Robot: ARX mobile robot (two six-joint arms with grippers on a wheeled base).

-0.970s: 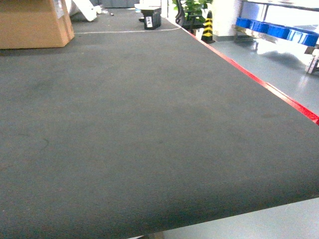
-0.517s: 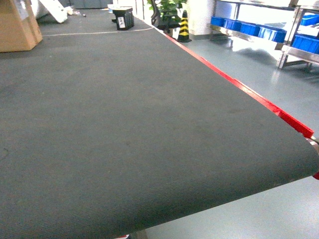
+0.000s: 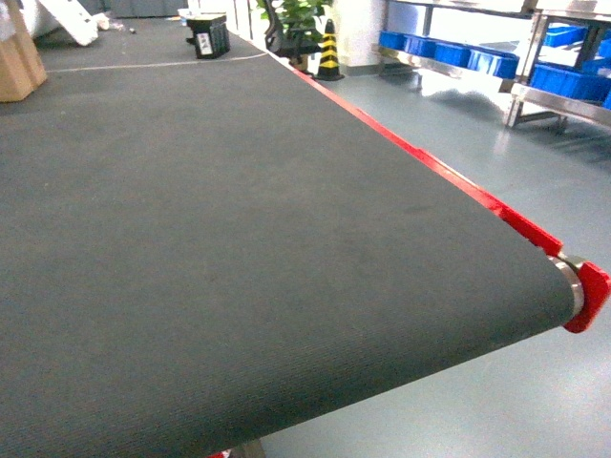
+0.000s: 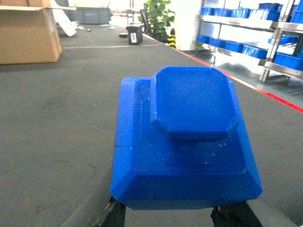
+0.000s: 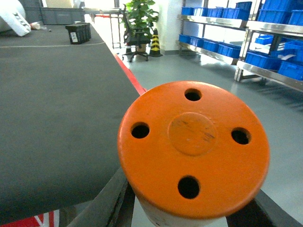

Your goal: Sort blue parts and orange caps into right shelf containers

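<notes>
Belt [image 3: 239, 239] fills most of my head view, dark grey and smooth, with a red edge strip [image 3: 449, 181] down its right side and a metal roller [image 3: 571, 284] at the near right corner; neither of my arms shows here. Far right across the grey floor stands the shelf [image 3: 535, 95], steel rails carrying blue containers [image 3: 573, 81], with a striped cone [image 3: 329, 52] and a plant [image 3: 291, 19] near its far end. From my left wrist, a blue part [image 4: 189, 137] with a raised octagonal top sits right at the lens, my left jaws closed on it low down, only their dark tips showing; a cardboard box [image 4: 28, 33] stands far left. From my right wrist, an orange cap [image 5: 194, 151] with four holes is clamped in my right jaws, the shelf and containers beyond on the right.
</notes>
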